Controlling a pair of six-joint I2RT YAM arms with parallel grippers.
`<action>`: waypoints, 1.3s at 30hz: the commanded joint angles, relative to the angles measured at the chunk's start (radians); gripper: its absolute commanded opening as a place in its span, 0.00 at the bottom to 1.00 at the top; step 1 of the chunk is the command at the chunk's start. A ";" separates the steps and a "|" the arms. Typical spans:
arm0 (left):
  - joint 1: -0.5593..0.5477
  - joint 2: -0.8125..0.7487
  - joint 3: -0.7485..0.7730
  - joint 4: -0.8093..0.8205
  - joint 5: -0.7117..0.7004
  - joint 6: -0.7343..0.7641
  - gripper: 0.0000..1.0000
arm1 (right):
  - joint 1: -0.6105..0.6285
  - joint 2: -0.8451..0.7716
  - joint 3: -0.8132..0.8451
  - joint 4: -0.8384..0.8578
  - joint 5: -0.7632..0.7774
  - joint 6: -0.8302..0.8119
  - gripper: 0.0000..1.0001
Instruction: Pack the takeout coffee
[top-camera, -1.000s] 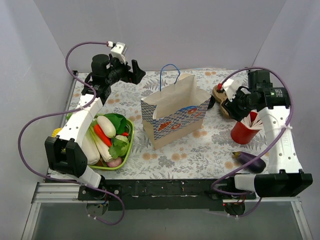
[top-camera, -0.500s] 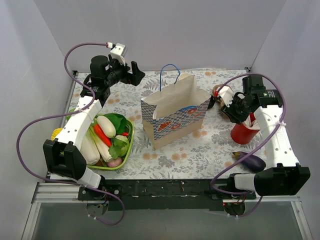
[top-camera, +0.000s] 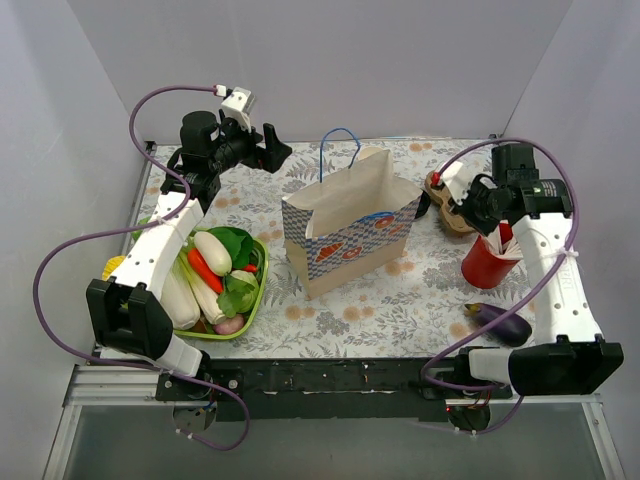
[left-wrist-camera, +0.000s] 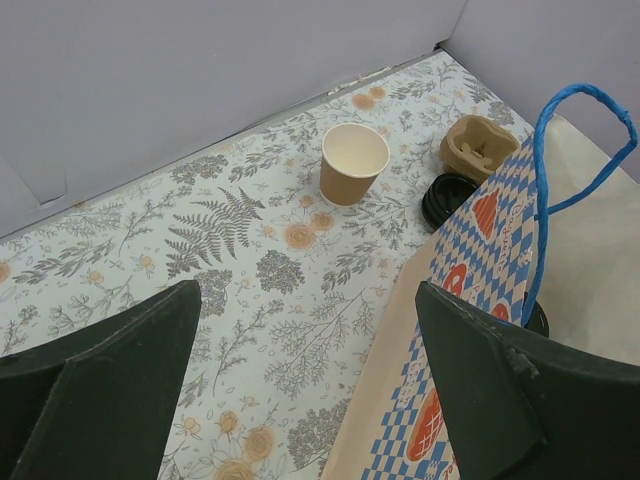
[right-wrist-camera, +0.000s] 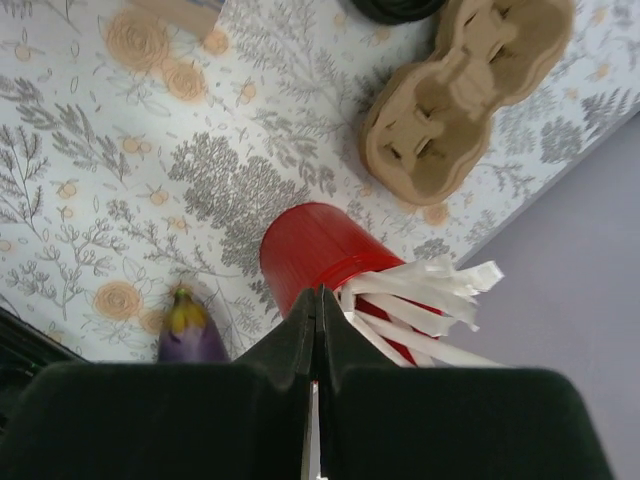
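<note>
The takeout coffee's tan paper cup (left-wrist-camera: 354, 163) stands open and upright on the flowered cloth near the back wall. Its black lid (left-wrist-camera: 448, 200) lies apart from it, against the paper bag (top-camera: 345, 235); in the top view the bag hides the cup. My left gripper (left-wrist-camera: 307, 300) hangs open above the cloth left of the bag, holding nothing. My right gripper (right-wrist-camera: 317, 290) is shut, its tips over the rim of the red cup (right-wrist-camera: 320, 250) of white sticks. A white sliver shows in the seam between the fingers, and I cannot tell whether a stick is pinched.
A brown two-hole carrier (right-wrist-camera: 465, 90) lies beyond the red cup (top-camera: 485, 265), near the right wall. An eggplant (top-camera: 500, 320) rests at the front right. A green tray (top-camera: 255, 295) of vegetables sits at the front left. The bag's blue handle (left-wrist-camera: 545, 180) stands up.
The right gripper's jaws have closed fully above the red cup, and its wrist has shifted slightly. The left arm has stayed put and open.
</note>
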 joint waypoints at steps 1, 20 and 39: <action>0.004 -0.008 0.033 0.009 0.015 0.002 0.90 | -0.001 -0.039 0.122 0.026 -0.084 0.010 0.01; 0.004 0.080 0.118 -0.013 0.034 -0.002 0.90 | 0.008 0.213 0.905 0.029 -0.223 0.260 0.01; 0.004 0.111 0.170 -0.090 -0.011 0.048 0.90 | 0.036 0.156 0.762 0.393 -0.599 0.712 0.01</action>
